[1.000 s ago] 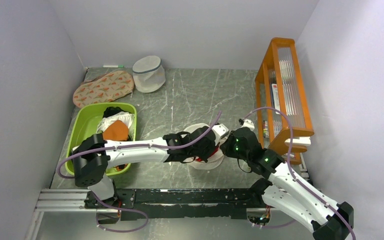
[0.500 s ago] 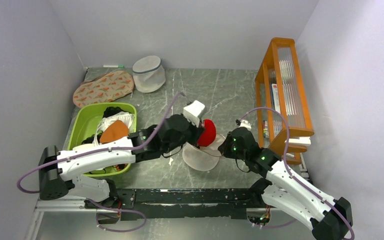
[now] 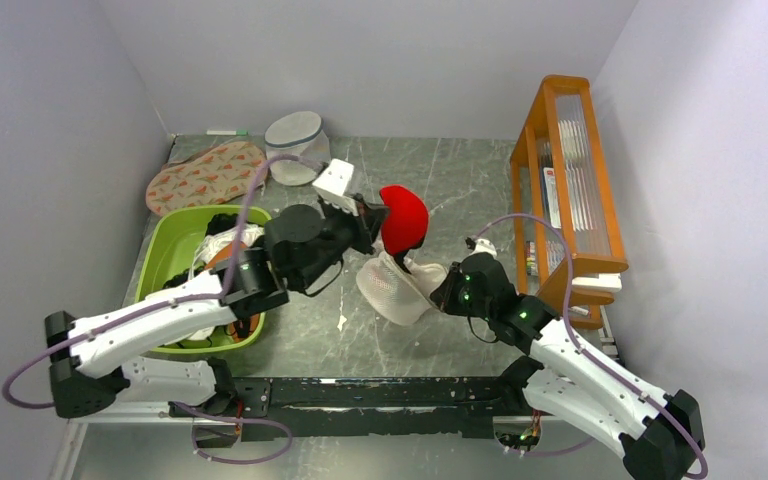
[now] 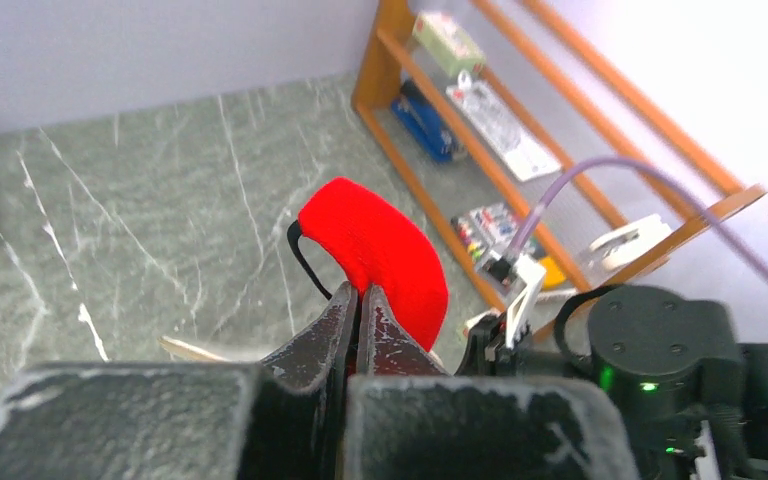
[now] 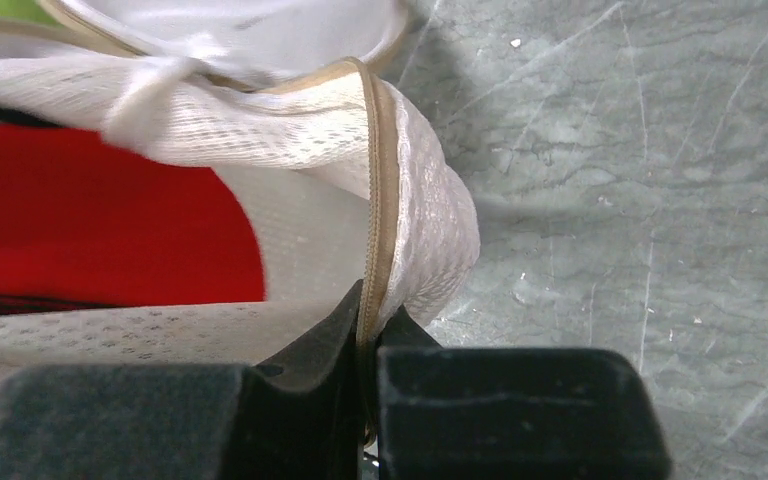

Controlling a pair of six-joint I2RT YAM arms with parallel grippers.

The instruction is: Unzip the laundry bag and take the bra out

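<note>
The cream mesh laundry bag (image 3: 392, 286) lies open on the marble table, one edge lifted; it also shows in the right wrist view (image 5: 290, 120). My right gripper (image 3: 447, 283) is shut on the bag's zip rim (image 5: 372, 250). My left gripper (image 3: 368, 222) is shut on the red bra (image 3: 403, 218) and holds it in the air above and behind the bag. In the left wrist view the red cup (image 4: 380, 255) and a black strap rise from the gripper (image 4: 358, 295). A red part of the bra (image 5: 100, 225) still shows inside the bag.
A green tub (image 3: 165, 258) of clothes stands at the left. A flat orange-patterned oval (image 3: 206, 176) and a greyish-white mesh cylinder (image 3: 297, 147) lie at the back left. An orange shelf rack (image 3: 565, 190) stands along the right edge.
My left gripper has risen and moved back and left, pulling the red bra up out of the bag. The bag has tipped up with it; my right gripper keeps its hold on the rim.
</note>
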